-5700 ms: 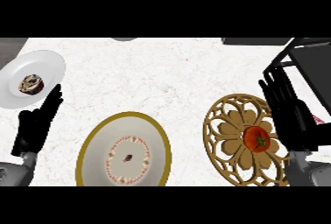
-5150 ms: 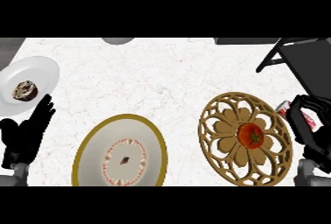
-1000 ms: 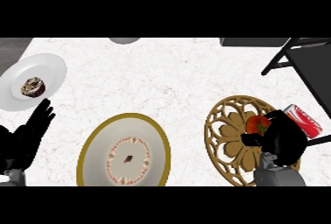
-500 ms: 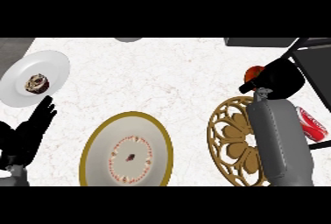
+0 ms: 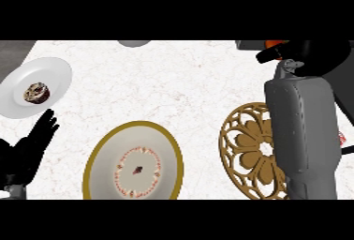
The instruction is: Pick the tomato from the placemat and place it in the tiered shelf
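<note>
My right hand [image 5: 311, 52] is stretched to the far right corner, over the dark tiered shelf [image 5: 250, 45]. Its fingers curl round the red tomato [image 5: 274, 44], of which only a small orange-red sliver shows at the top. The grey right forearm [image 5: 301, 131] crosses the round gold openwork placemat [image 5: 243, 145], which now has nothing on its flower centre. My left hand [image 5: 29, 150] rests open at the lower left edge, fingers up.
A gold-rimmed plate [image 5: 136, 164] with a patterned centre lies in the near middle. A white plate [image 5: 48, 79] with a brown pastry [image 5: 37, 92] sits at the far left. A grey round object [image 5: 134, 43] pokes in at the top edge. A red can [image 5: 342, 138] peeks out beside the forearm.
My right hand closed on the tomato on the placemat, lifted it, and carried it away and right to the shelf. The placemat is left bare. The left hand moved a little down and to the left.
</note>
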Available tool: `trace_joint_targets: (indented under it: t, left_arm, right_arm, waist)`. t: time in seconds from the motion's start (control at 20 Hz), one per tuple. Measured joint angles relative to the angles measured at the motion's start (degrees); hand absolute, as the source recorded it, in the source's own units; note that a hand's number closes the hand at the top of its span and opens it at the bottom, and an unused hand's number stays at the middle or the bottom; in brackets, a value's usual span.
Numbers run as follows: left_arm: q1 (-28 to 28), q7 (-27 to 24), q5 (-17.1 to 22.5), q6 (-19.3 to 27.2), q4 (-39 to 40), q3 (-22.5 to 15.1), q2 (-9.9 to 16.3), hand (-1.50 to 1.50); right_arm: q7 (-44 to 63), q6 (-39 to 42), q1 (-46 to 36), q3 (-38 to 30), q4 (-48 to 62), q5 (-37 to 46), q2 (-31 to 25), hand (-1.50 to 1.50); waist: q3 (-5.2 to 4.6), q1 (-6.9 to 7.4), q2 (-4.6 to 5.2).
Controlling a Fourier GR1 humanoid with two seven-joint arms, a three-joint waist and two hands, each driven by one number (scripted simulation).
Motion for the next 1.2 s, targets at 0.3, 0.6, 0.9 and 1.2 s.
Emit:
trace_joint_targets:
  t: [0.3,0.6,0.9,1.2]
  left_arm:
    - [-0.7,0.7,0.0,-0.2,0.2,0.6,-0.1,0.0]
    - [-1.0,2.0,-1.0,0.8,-1.0,0.0,-1.2,0.0]
    - [0.0,1.0,-1.4,0.7,-1.2,0.2,-1.5,0.0]
    - [-0.3,0.6,-0.8,-0.6,-0.4,1.4,-0.7,0.0]
  right_arm:
    - [1.2,2.1,-3.5,1.1,-6.4,4.7,0.6,1.5]
    - [0.7,4.8,-10.1,-0.7,-7.0,11.0,-0.5,1.5]
    - [-1.3,10.2,-15.7,-5.0,-3.9,16.3,-4.8,1.5]
    - [-4.2,14.7,-19.4,-9.4,-0.9,18.7,-8.6,1.5]
  waist:
    - [-0.01,-0.43,-0.06]
    - [-0.01,-0.34,-0.01]
    - [-0.04,-0.36,-0.03]
    - [-0.04,-0.35,0.05]
